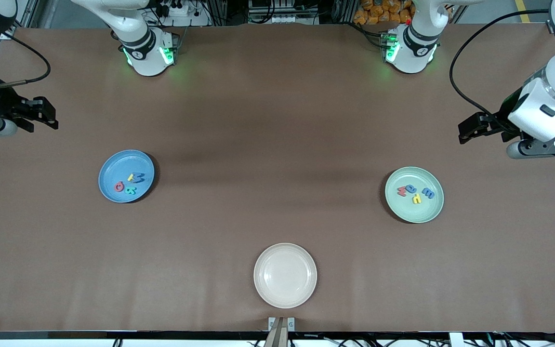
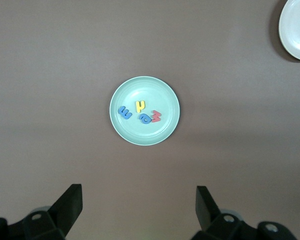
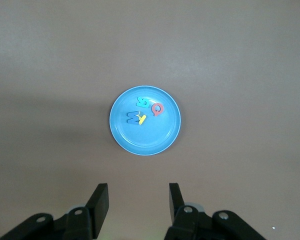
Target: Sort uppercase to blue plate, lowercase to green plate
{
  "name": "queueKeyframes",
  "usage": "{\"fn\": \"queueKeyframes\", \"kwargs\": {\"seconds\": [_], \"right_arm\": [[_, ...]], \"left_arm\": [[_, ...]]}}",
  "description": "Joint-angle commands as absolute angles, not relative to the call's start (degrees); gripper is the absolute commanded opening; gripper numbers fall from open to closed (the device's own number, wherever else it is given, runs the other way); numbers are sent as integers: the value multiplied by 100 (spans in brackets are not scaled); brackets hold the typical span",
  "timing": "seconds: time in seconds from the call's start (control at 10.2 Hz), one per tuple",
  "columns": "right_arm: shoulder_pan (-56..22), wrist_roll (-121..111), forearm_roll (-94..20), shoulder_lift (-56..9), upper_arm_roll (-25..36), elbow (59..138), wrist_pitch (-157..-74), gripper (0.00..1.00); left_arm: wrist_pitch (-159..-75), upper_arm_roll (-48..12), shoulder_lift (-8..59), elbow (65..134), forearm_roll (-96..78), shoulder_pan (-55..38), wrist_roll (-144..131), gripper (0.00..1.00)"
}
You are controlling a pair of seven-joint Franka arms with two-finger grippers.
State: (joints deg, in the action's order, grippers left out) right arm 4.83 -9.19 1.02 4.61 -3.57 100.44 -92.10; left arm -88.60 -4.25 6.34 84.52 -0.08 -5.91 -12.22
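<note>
Already your sorting looks done: starting at the right arm's end of the surface [image 1: 277, 120], the blue plate [image 1: 113, 190] holds the uppercase [image 1: 129, 183] letters bunched together, a red ring, a yellow one, a blue M and a teal one, so nothing capital lies loose. Your right pincer [image 1: 41, 115] hangs above bare surface near that edge, its fingers part-way apart and gripping nothing, the wrist tipped so its camera looks down on the plate. Midway, nearest the front camera, the cream plate [image 1: 285, 299] sits bare, which I judge is where the letters started. Next, the green plate [image 1: 415, 212] carries the lowercase [image 1: 416, 193] set, loosely spread out. Your left pincer [image 1: 472, 129] waits over the left arm's end, fingers spread wide and empty, pulled clear of its plate
</note>
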Motion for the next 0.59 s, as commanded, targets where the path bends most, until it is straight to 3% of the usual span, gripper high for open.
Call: {"fn": "queueKeyframes", "kwargs": {"seconds": [0.0,0.49], "right_arm": [[580,-853,114,642,-413,10169,-9254,57],[571,-853,105,773,-343,9985,-9149,57]], "left_arm": [[-8886,-431,668,8393,35,-563,-1257,100],[-8886,-422,668,8394,26,-527,-1222,100]]}}
